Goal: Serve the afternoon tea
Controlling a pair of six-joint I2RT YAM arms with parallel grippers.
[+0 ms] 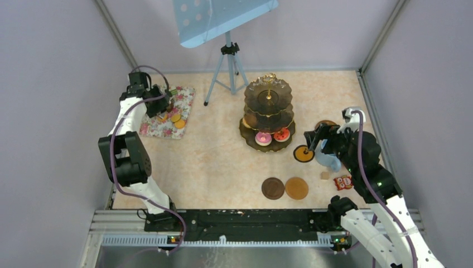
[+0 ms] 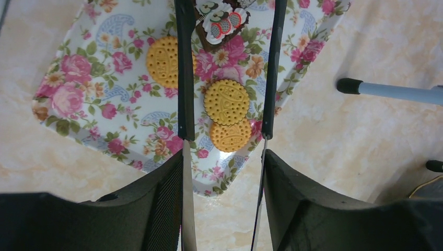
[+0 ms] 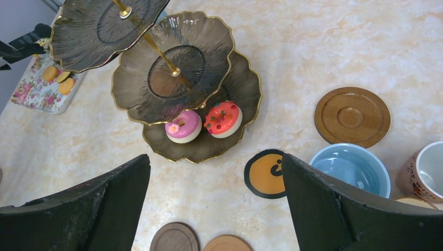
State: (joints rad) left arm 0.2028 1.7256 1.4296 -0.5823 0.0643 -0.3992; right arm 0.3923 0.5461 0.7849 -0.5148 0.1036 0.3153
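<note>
The dark three-tier stand (image 1: 268, 111) (image 3: 209, 145) carries a pink cake (image 3: 183, 125) and a red cake (image 3: 223, 118) on its bottom tier. My left gripper (image 1: 159, 103) (image 2: 223, 157) is shut on the black tongs (image 2: 185, 68). Their tips hang apart over three yellow biscuits (image 2: 226, 101) on the floral mat (image 2: 73, 89), and a chocolate cake (image 2: 222, 23) lies beyond them. My right gripper (image 1: 315, 139) (image 3: 215, 159) is open and empty above the table. Beside it are the light blue mug (image 3: 350, 167), an orange-brown mug (image 3: 426, 175) and a brown coaster (image 3: 352, 116).
A black-rimmed orange coaster (image 3: 265, 174) lies by the right finger. Two round coasters (image 1: 273, 188) (image 1: 297, 188) sit near the front edge. A tripod (image 1: 228, 61) stands at the back; one leg (image 2: 392, 91) reaches near the mat. A red packet (image 1: 343, 182) lies at right.
</note>
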